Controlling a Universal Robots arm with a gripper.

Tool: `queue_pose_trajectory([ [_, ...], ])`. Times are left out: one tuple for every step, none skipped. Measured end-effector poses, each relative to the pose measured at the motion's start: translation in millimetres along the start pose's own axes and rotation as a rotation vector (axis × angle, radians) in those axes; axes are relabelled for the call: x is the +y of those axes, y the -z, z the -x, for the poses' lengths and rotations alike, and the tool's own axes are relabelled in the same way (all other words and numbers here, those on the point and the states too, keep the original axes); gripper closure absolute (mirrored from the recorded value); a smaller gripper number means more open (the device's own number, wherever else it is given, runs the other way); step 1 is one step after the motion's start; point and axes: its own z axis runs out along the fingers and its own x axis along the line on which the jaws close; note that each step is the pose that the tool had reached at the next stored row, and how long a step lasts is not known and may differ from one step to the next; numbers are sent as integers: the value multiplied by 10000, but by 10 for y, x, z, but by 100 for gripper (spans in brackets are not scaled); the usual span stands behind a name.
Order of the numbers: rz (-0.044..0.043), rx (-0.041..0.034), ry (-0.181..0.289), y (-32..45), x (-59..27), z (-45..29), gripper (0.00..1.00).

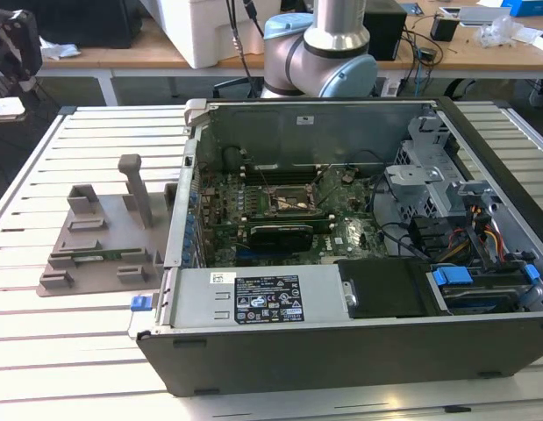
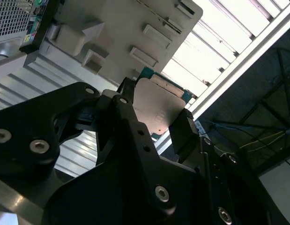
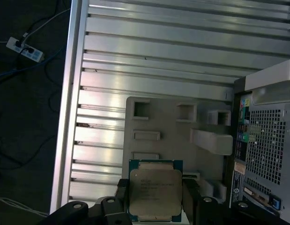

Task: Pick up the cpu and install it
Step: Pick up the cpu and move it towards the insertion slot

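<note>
Exterior view: high over the table (image 1: 78, 351), angled down into the open computer case (image 1: 341, 351); mid-range. First wrist view: straight down, close. Second wrist view: close, tilted along the gripper (image 2: 156, 110). All 3 share the holder block (image 1: 104, 237); both wrist views, the cpu (image 3: 154, 192).

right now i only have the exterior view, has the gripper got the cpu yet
Observer: Yes. In both wrist views the gripper is shut on the cpu, clamping two opposite edges.
Operator: which face is showing
Observer: In the first wrist view, its silver top, with the green rim around it.
Operator: where is it hanging
Observer: Roughly over one edge of the grey holder block, which sits on the slatted table. The cpu looks clear of the block.
</note>
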Motion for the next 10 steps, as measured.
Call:
queue_pose_trajectory([
  [8, 0, 0, 2, 0, 1, 45],
  [15, 2, 0, 4, 0, 1, 45],
  [29, 0, -1, 5, 0, 1, 45],
  [33, 0, -1, 6, 0, 1, 45],
  [34, -1, 0, 5, -1, 4, 45],
  [33, 0, 2, 6, -3, 19, 45],
  [34, 0, 1, 5, -4, 35, 45],
  [34, -1, -1, 3, -11, 103, 45],
  [33, 0, -2, 2, -16, 162, 45],
  [33, -1, -2, 0, -21, 207, 45],
])
